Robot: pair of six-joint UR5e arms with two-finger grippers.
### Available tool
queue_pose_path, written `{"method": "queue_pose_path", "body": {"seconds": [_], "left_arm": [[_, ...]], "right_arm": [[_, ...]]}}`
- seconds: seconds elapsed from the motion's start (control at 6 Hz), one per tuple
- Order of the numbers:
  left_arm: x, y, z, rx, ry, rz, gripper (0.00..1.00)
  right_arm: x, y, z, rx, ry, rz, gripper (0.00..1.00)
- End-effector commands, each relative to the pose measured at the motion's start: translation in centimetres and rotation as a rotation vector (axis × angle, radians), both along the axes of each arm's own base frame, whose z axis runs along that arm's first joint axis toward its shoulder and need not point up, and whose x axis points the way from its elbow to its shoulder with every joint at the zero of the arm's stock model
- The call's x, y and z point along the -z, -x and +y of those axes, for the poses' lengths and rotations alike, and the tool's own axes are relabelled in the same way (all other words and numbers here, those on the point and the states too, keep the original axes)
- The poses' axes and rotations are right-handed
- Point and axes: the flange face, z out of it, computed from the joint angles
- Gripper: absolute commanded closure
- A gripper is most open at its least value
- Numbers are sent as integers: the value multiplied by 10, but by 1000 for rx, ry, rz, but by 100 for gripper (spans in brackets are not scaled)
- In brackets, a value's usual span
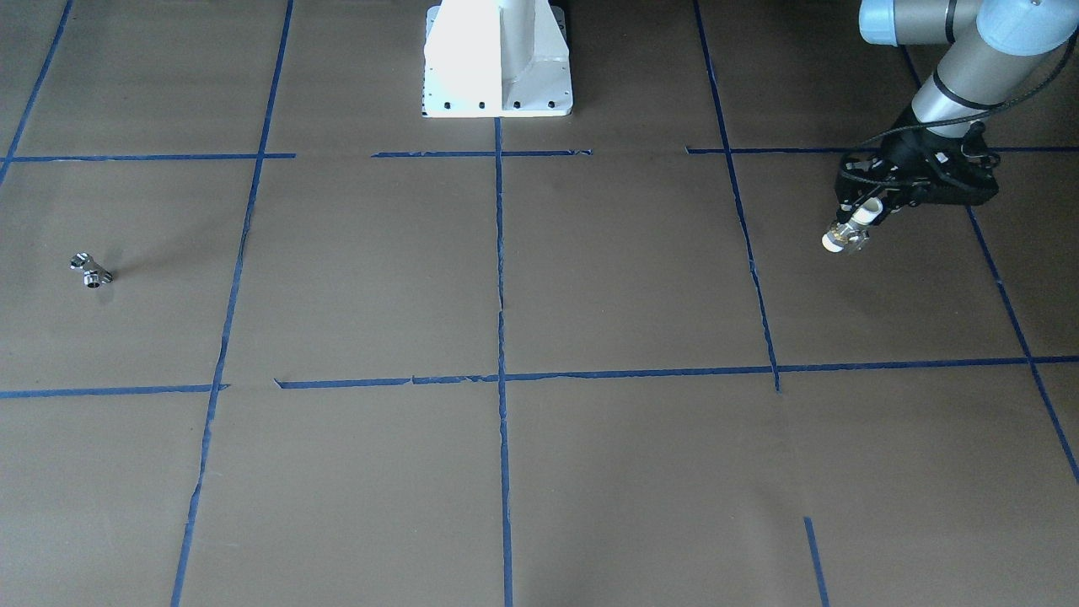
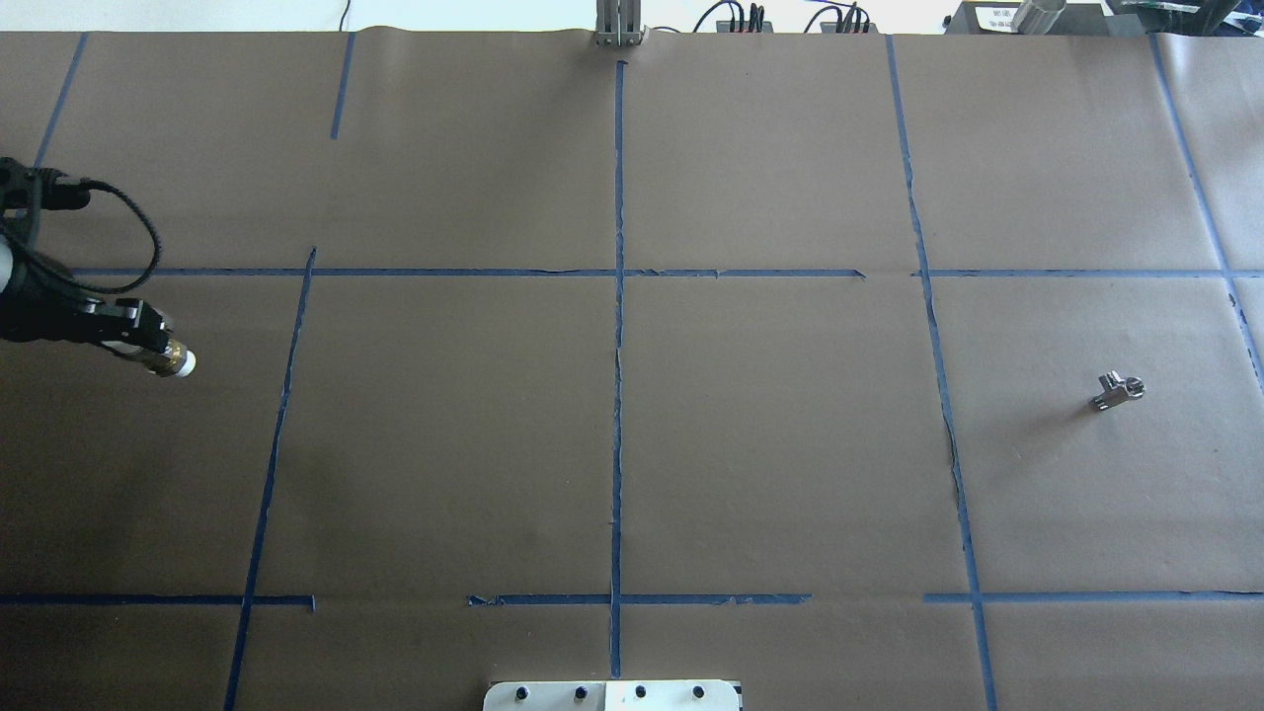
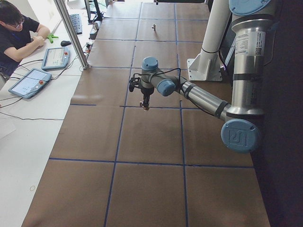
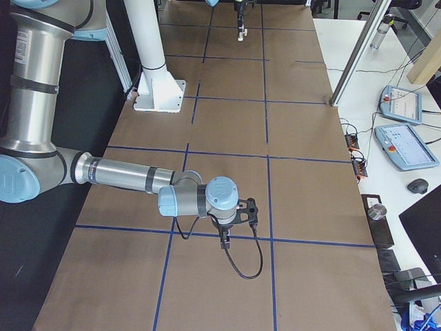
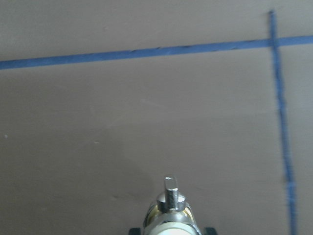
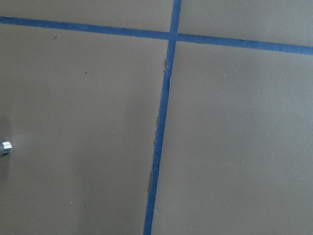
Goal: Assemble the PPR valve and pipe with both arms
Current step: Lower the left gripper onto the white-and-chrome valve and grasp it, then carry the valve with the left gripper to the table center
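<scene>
My left gripper (image 1: 866, 211) is shut on a short white pipe piece (image 1: 845, 234) with a brass and silver metal end, and holds it above the brown table. It shows at the left edge of the overhead view (image 2: 148, 346), and the pipe piece (image 5: 169, 215) fills the bottom of the left wrist view. A small silver T-shaped valve (image 1: 91, 271) lies alone on the table at the far other side (image 2: 1117, 388). My right gripper (image 4: 224, 238) shows only in the exterior right view, pointing down over the table; I cannot tell whether it is open or shut.
The white pedestal base (image 1: 497, 67) stands at the robot's side of the table. Blue tape lines (image 2: 618, 395) divide the brown table cover into squares. An operator (image 3: 16, 30) sits at a side table with teach pendants (image 3: 28, 82).
</scene>
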Motion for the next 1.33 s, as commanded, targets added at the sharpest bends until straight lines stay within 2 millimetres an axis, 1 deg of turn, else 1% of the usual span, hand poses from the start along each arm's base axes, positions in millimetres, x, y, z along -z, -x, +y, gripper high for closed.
{"method": "queue_pose_path", "body": {"seconds": [0.0, 0.17, 0.33, 0.5, 0.67, 0.83, 1.0, 1.17], "left_arm": [[138, -88, 7, -38, 75, 27, 100], [176, -136, 13, -25, 138, 52, 100], [222, -178, -4, 21, 155, 73, 100], [252, -229, -4, 57, 178, 58, 100], [284, -283, -17, 108, 177, 67, 100], [278, -333, -21, 118, 168, 67, 100], [262, -363, -8, 102, 157, 57, 100], [251, -384, 6, 78, 163, 29, 99]], "right_arm": [[0, 0, 0, -2, 4, -1, 0], [0, 0, -1, -1, 2, -1, 0], [1, 1, -1, -1, 2, -2, 0], [0, 0, -1, -1, 1, -1, 0], [0, 1, -1, -1, 2, -1, 0], [0, 1, -1, -2, 3, -1, 0], [0, 1, -1, -2, 6, -1, 0], [0, 1, -1, -2, 7, -1, 0]]}}
